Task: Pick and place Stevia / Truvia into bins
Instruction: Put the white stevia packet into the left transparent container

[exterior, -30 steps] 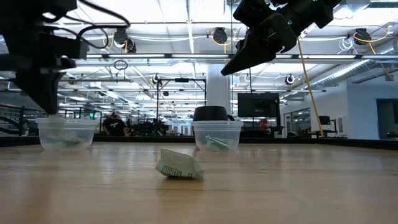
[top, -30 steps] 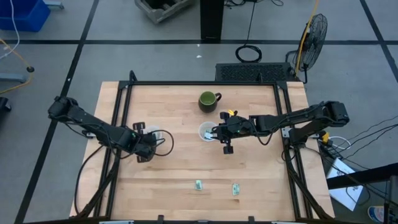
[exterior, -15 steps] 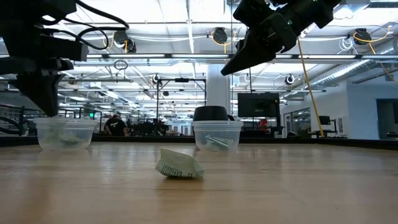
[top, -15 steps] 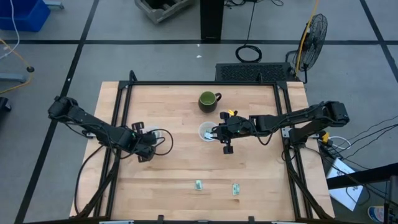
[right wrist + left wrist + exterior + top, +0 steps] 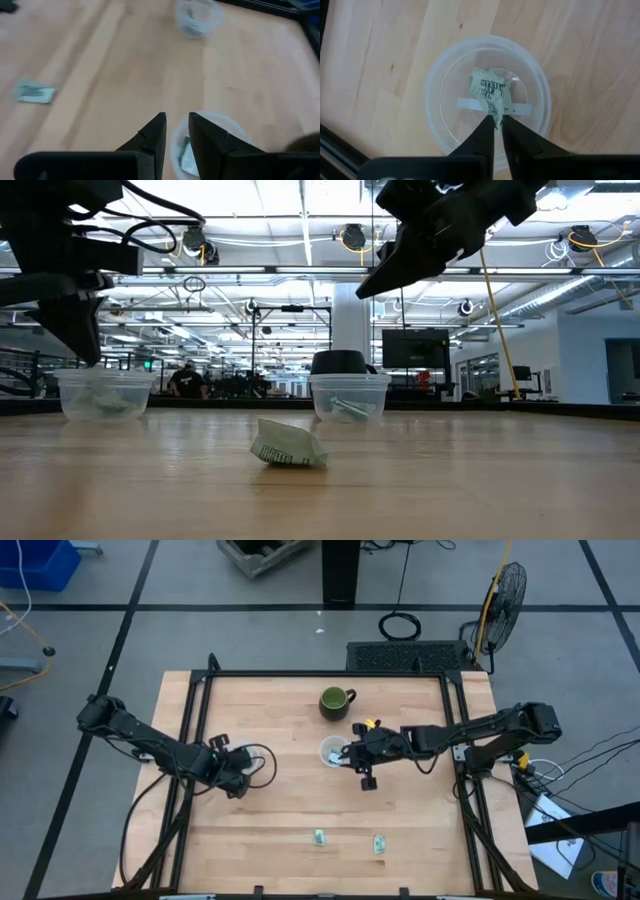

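My left gripper [image 5: 238, 770] hangs over the left clear cup [image 5: 256, 753] and is opening above a pale green Stevia sachet [image 5: 490, 90]. In the left wrist view the cup's rim [image 5: 432, 85] rings the sachet, and a white strip [image 5: 520, 107] lies in the cup. My right gripper [image 5: 352, 753] hovers open and empty over the middle cup [image 5: 330, 752], which holds sachets [image 5: 187, 156]. Two more sachets [image 5: 319, 837] [image 5: 379, 844] lie flat on the table near its near edge. My left gripper parts its two fingertips above the sachet, coming from above and pointing down. The sachet is below the fingers, inside the cup. I cannot tell whether its lower end touches the cup's bottom.
A dark green mug [image 5: 335, 700] stands behind the middle cup. In the low view a crumpled sachet [image 5: 288, 448] lies in front, with the two cups [image 5: 105, 393] [image 5: 348, 395] behind it. Bare wood lies between the cups and the near sachets. A black frame borders the table.
My left gripper has barely moved, staying over the left cup. My right gripper has kept still.
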